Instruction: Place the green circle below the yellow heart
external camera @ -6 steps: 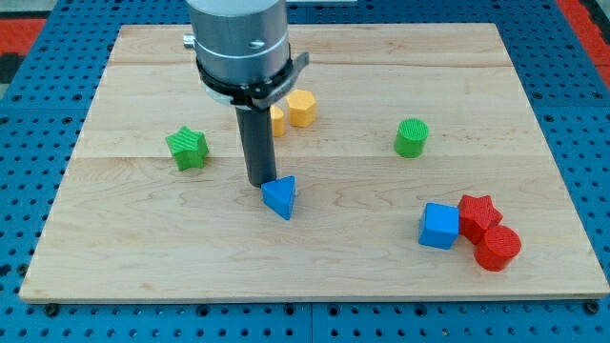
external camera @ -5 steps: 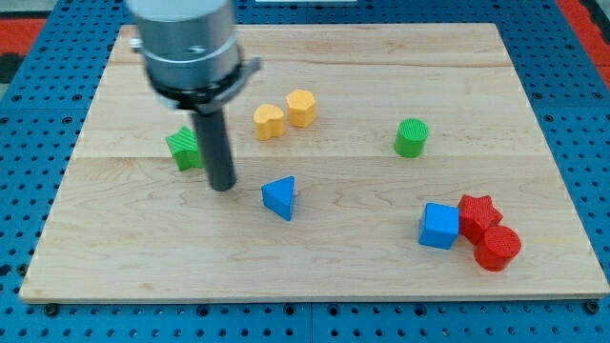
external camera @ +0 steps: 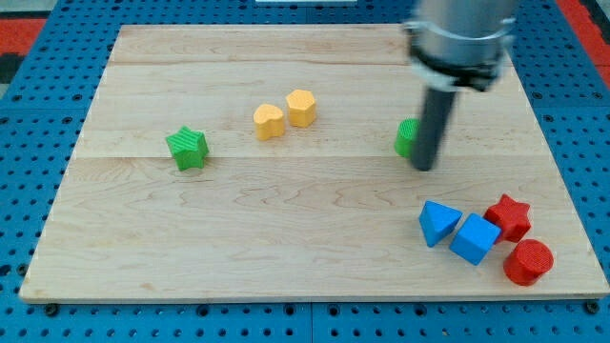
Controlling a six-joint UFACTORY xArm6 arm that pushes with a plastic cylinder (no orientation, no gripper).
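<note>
The green circle (external camera: 406, 137) stands right of the board's middle, partly hidden behind my rod. My tip (external camera: 424, 166) rests on the board at the circle's lower right side, touching or nearly touching it. The yellow heart (external camera: 269, 121) sits left of centre in the upper half, touching a yellow hexagon (external camera: 301, 108) on its right. The circle is far to the right of the heart, at about the same height.
A green star (external camera: 187, 149) lies at the left. At the lower right, a blue triangle (external camera: 437, 222), a blue cube (external camera: 475, 238), a red star (external camera: 508, 216) and a red cylinder (external camera: 527, 262) are clustered. The wooden board (external camera: 305, 276) ends near them.
My tip moved from beside the green star across to the green circle. The blue triangle now sits at the lower right against the blue cube; cube, red star and red cylinder shifted right.
</note>
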